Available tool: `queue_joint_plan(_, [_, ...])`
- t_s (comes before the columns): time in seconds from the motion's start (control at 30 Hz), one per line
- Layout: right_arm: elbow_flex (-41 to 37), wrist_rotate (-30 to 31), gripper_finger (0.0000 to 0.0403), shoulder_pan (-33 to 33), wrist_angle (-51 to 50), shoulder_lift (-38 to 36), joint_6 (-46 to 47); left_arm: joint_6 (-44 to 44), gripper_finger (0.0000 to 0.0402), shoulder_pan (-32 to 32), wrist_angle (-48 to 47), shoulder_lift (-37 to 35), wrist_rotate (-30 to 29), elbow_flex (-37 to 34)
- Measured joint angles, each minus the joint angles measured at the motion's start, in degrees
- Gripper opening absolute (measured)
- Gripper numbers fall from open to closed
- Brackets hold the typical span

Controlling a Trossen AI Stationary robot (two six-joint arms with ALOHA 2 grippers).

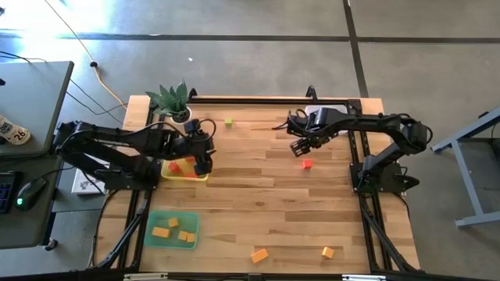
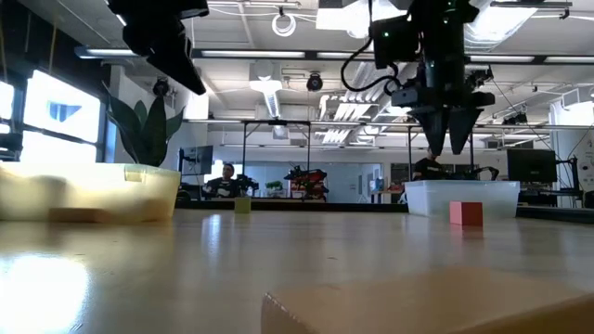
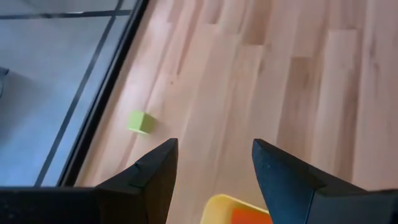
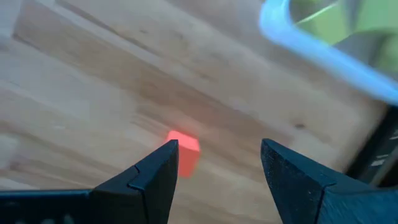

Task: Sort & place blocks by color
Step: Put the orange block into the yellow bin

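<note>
A red block (image 1: pixel 306 164) lies on the wood table just near of my right gripper (image 1: pixel 300 147), which hangs open above the table, pointing down. In the right wrist view the red block (image 4: pixel 183 149) shows beside one finger. My left gripper (image 1: pixel 205 162) stands open over the far right corner of the yellow tray (image 1: pixel 184 175), which holds red blocks (image 1: pixel 175 166). It holds nothing and slants toward a light green block (image 3: pixel 140 122) lying near the table's far edge. Two orange blocks (image 1: pixel 258 254) (image 1: pixel 327 251) lie near the front edge.
A green tray (image 1: pixel 172 230) with several orange blocks sits at the near left. A clear tray (image 4: pixel 323 43) holding green blocks stands at the far right, partly under my right arm. A potted plant (image 1: pixel 173 101) stands at the far left. The table's middle is bare wood.
</note>
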Motion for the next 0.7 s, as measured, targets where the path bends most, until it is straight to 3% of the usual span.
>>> queue_joint_plan(0.33, [-8.0,-6.9,0.0215,3.8,7.2,0.0,5.6,-0.3,0.0195,4.9,0.6,0.0,1.3,0.0])
queue_joint_plan(0.7, [-15.0,-8.9,0.0215,5.8,16.6,0.0,12.4,1.9,0.0195,8.2,1.5,0.0,1.6,0.0])
